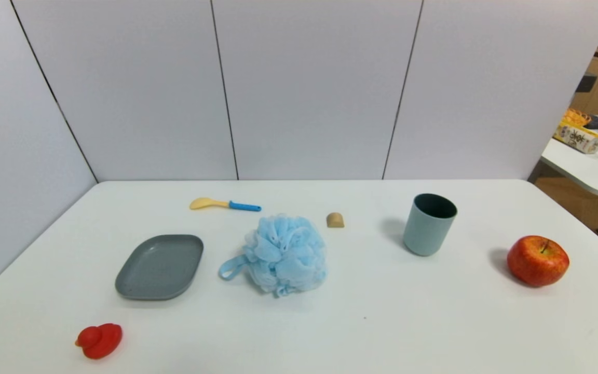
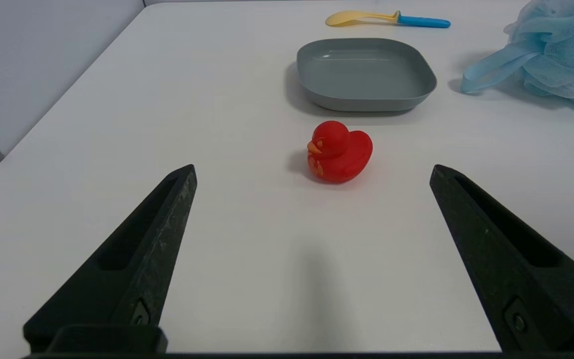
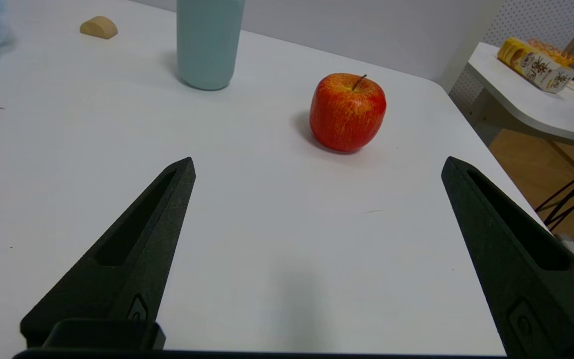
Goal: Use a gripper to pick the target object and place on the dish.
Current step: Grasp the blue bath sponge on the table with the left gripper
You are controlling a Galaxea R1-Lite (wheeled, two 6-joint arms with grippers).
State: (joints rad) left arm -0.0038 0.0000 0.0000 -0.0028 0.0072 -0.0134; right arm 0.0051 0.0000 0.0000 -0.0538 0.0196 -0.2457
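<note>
We find the left gripper (image 2: pixel 312 169) parked at the near left edge of the table (image 1: pixel 382 322), level, its jaws spread wide and empty; neither arm shows in the head view. Ahead of it sits a glossy red duck (image 1: pixel 99 340), moulded and rounded. Beyond the duck lies the dish (image 1: pixel 160 266), matte grey, a shallow rounded rectangle with a low raised rim, nothing in it. Behind the dish rests a spoon (image 1: pixel 225 204), yellow bowl, blue handle. Just right of the dish, apart from it, sits the pouf (image 1: pixel 286 254): a ball of ruffled light-blue mesh, its ribbon loop trailing toward the dish. We judge it very light, soft and springy; it should compress under the fingers, is neither slippery nor fragile, and is best taken across its middle from above, since the loop is thin and limp. Further right come a small tan wooden block (image 1: pixel 335 220), a smooth grey-blue cup (image 1: pixel 429 224) standing upright, and a waxy red apple (image 1: pixel 538 260). The right gripper (image 3: pixel 317 164) is parked near the apple, likewise wide apart and empty.
</note>
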